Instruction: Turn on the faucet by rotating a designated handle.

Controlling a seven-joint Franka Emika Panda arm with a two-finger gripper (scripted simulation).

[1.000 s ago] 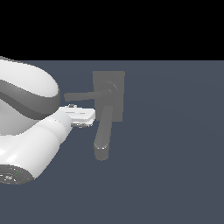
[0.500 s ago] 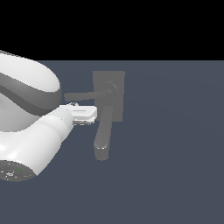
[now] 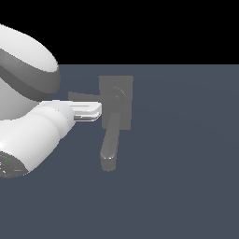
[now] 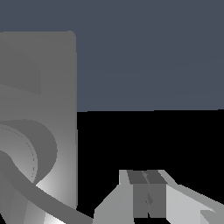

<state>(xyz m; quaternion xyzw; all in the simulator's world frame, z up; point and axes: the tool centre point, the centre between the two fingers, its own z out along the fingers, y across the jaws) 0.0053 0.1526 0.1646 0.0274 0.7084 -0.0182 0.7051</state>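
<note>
The matte grey faucet (image 3: 116, 88) has a flat base plate, a round hub (image 3: 120, 95) and a thick spout (image 3: 110, 144) that points toward the near edge. The thin handle (image 3: 86, 97) sticks out from the hub toward the exterior view's left. My white gripper (image 3: 99, 111) sits just below the handle and beside the spout, with its fingers pressed together and nothing between them. The wrist view shows the base plate (image 4: 39, 87), the hub (image 4: 26, 153) and my shut gripper (image 4: 147, 176) next to them. I cannot tell whether the fingers touch the handle.
My bulky white arm (image 3: 28, 121) fills the exterior view's left side and hides the floor there. The faucet stands on a plain dark blue-grey floor (image 3: 186, 163).
My gripper has risen in the exterior view, from beside the spout's upper part to just under the handle. The handle has turned slightly, its free end rising; the spout has not visibly moved.
</note>
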